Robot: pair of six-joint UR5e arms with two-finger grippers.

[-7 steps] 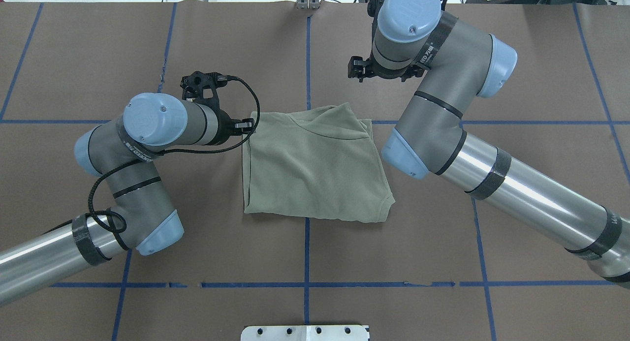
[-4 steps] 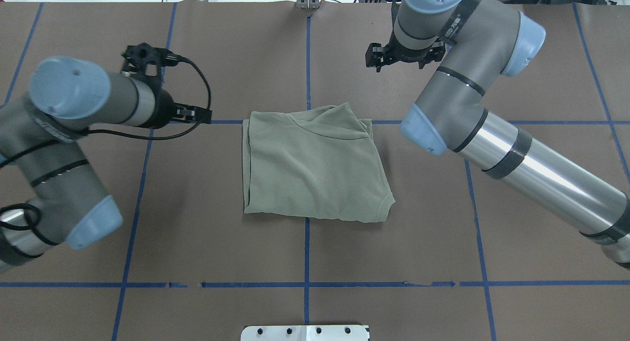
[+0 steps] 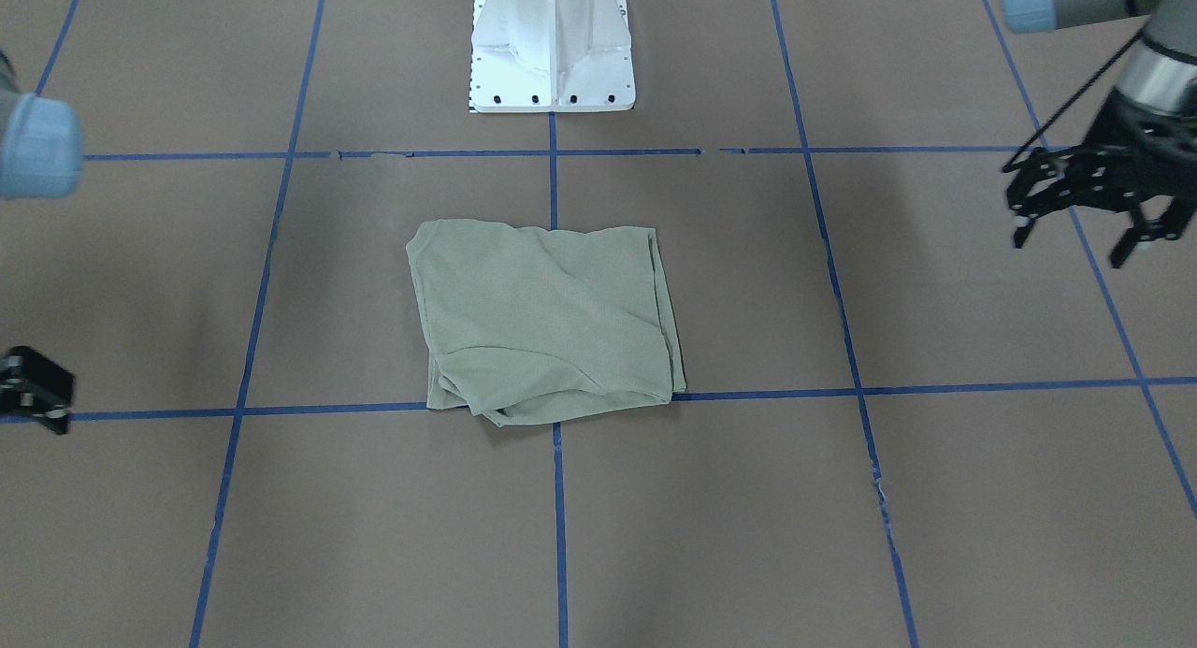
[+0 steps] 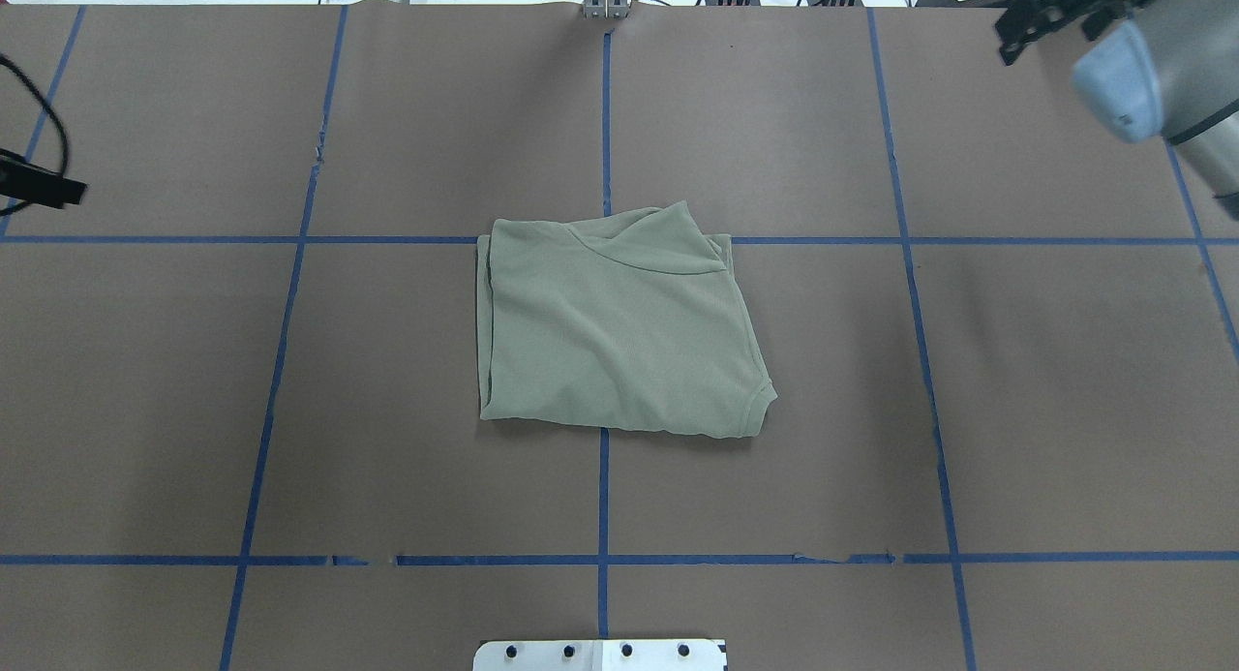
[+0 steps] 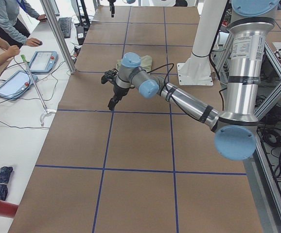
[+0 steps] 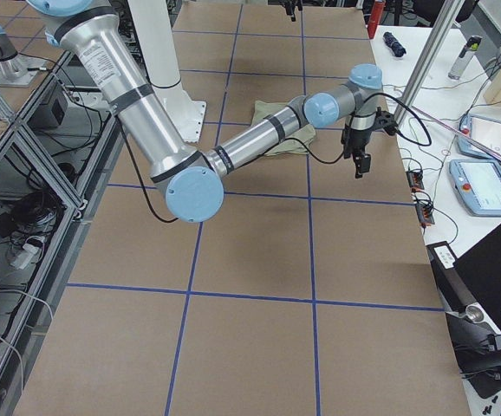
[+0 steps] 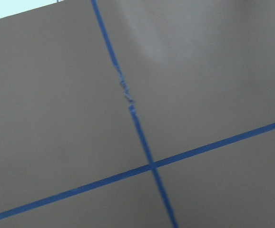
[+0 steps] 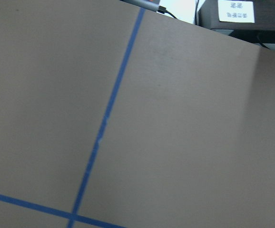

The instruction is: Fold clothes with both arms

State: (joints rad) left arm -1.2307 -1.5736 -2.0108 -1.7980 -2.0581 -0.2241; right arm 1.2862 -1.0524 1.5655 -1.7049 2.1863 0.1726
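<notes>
Sage-green knit long-sleeved shirt (image 4: 619, 332) lies folded; I judge its loose, rumpled far flap could slump open unpressed. The black clawed left gripper (image 3: 1071, 241), well aside of the shirt, gapes empty. The black right gripper (image 4: 1036, 17) gapes empty too.

Robot lab (teach pendants (image 5: 42, 61), taped table (image 4: 436, 119))

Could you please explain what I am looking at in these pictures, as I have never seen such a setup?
These are two robot arms on one white pedestal, each ending in a black two-finger hand. Two pictures look down on the table, one from behind the robot, one facing it; two look along it from either end; two come from wrist cameras and show mostly brown paper and blue tape. A sage-green shirt lies folded in the middle. Neither hand touches it: the left hand hangs open off to one side, and the right hand sits at the far edge, also open.
</notes>
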